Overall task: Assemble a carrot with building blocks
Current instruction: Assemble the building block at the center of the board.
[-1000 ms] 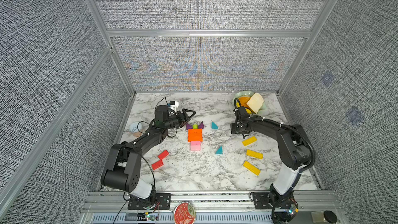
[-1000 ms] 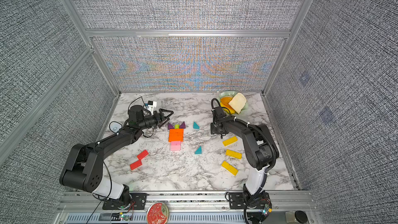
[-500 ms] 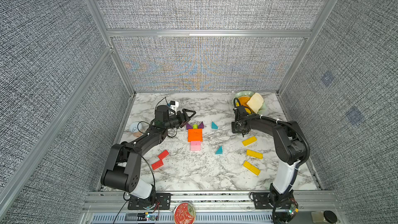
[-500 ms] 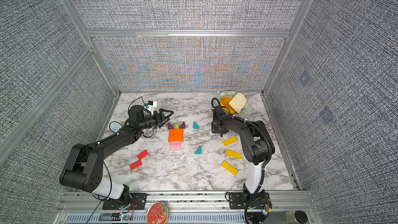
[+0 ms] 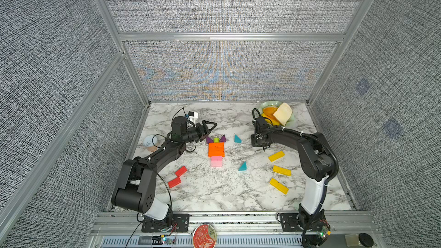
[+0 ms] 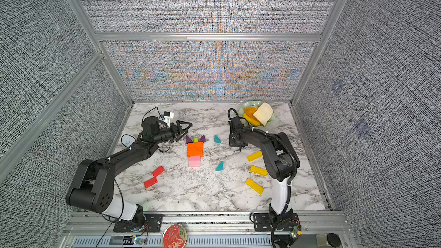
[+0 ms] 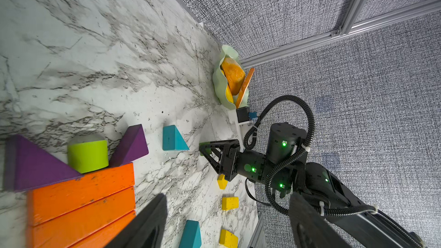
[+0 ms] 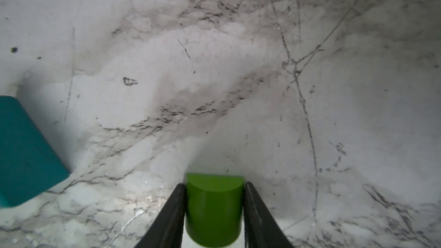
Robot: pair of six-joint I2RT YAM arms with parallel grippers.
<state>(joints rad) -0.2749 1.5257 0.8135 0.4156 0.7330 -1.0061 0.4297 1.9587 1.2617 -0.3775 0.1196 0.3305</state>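
Observation:
Mid-table lies a flat figure: orange bars (image 5: 216, 149), pink bars (image 5: 216, 161) in front, two purple triangles (image 5: 209, 139) flanking a lime-green stub (image 5: 216, 140) behind. My right gripper (image 8: 214, 184) points down at the table right of it and is shut on a second green stub (image 8: 213, 208). In both top views its body (image 5: 259, 143) (image 6: 236, 142) hides that stub. My left gripper (image 5: 211, 125) hovers open and empty just back-left of the figure. Loose teal triangles (image 5: 237, 138) (image 5: 242, 166), three yellow bars (image 5: 276, 156) and two red bars (image 5: 177, 176) lie around.
A pale green plate (image 5: 292, 123) with orange fruit slices and a bread slice sits in the back right corner, close behind the right arm. A small white round object (image 5: 149, 140) lies by the left wall. Grey walls close in three sides.
The right gripper's jaws have closed on the green stub, and its arm has shifted slightly. The left arm and the blocks on the table have not moved.

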